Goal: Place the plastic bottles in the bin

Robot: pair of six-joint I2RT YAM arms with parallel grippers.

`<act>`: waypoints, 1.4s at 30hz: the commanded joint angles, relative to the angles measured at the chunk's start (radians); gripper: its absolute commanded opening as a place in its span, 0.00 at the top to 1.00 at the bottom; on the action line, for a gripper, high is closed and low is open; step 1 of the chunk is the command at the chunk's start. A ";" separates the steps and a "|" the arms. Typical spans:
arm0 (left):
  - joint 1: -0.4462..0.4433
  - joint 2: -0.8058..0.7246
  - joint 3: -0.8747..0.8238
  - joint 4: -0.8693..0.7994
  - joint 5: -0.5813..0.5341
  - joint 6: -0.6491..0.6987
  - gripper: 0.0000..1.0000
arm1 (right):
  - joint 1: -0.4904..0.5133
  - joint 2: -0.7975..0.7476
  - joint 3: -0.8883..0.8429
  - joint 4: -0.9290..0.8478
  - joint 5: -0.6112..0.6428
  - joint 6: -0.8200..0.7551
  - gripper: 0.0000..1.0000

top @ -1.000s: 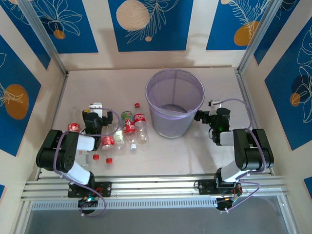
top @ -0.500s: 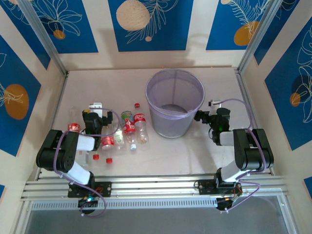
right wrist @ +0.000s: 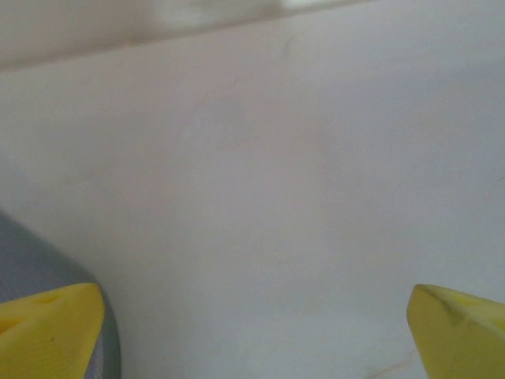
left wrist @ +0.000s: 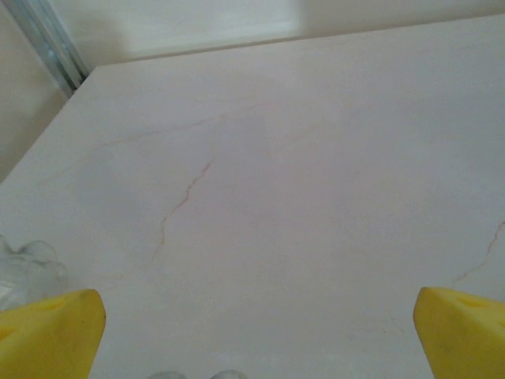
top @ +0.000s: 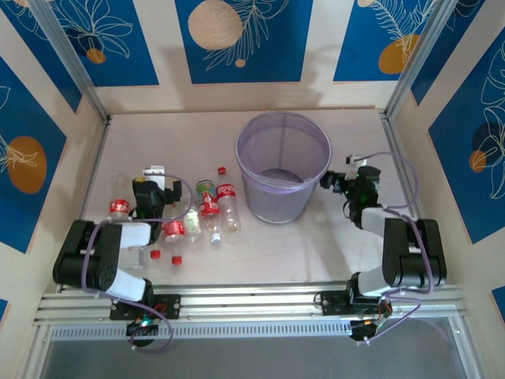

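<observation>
Seen from overhead, the plastic bottles (top: 209,207) lie clustered at centre-left on the tabletop (top: 316,237), just left of the bin (top: 276,201), which stands at upper centre. The left gripper (left wrist: 256,332) hovers beside them, its jaws spread wide and empty. The right gripper (right wrist: 252,328), jaws also spread, sits right of the bin. A sound next move would be to lower the left jaws squarely across one bottle's body, clear of its neighbours.

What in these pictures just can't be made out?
Top view: the floor of the bin, hazed by its translucent wall; print on the plastic bottles, too small.
Left wrist view: a clear bottle, cut off by the left edge.
Right wrist view: a grey shape, blurred and cut off at the lower left corner.
</observation>
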 commanded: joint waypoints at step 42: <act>0.514 0.262 0.654 -1.210 0.277 -0.193 0.15 | -0.044 -0.393 0.603 -1.220 -0.073 0.283 0.01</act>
